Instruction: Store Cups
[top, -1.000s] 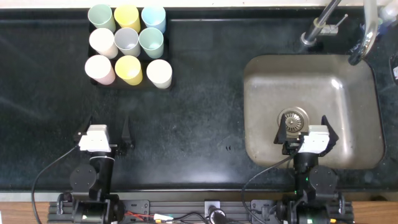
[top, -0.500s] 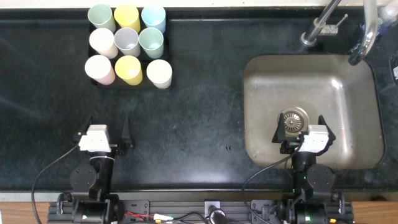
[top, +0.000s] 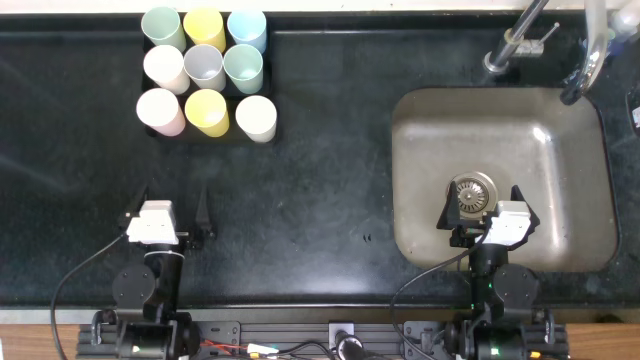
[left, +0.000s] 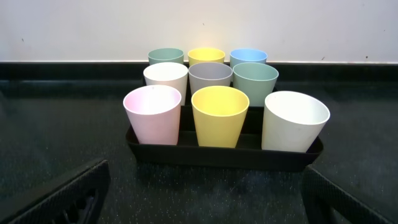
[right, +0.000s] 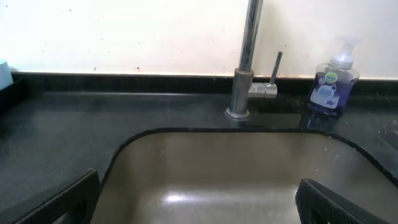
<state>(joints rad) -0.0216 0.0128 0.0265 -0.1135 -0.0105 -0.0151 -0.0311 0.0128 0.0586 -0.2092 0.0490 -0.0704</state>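
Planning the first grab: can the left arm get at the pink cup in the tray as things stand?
Probably yes: the left pincer is open, the pink cup stands in the tray's front row facing it, and only bare countertop lies between them.

Steel sink (top: 545, 150) set in black counter (top: 320, 190), faucet (right: 249, 50) and soap bottle (right: 334, 84) behind it.

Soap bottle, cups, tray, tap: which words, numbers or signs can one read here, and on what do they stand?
Soap bottle: label with print, too small and blurred to read.
Cups, tray, tap: no text visible.
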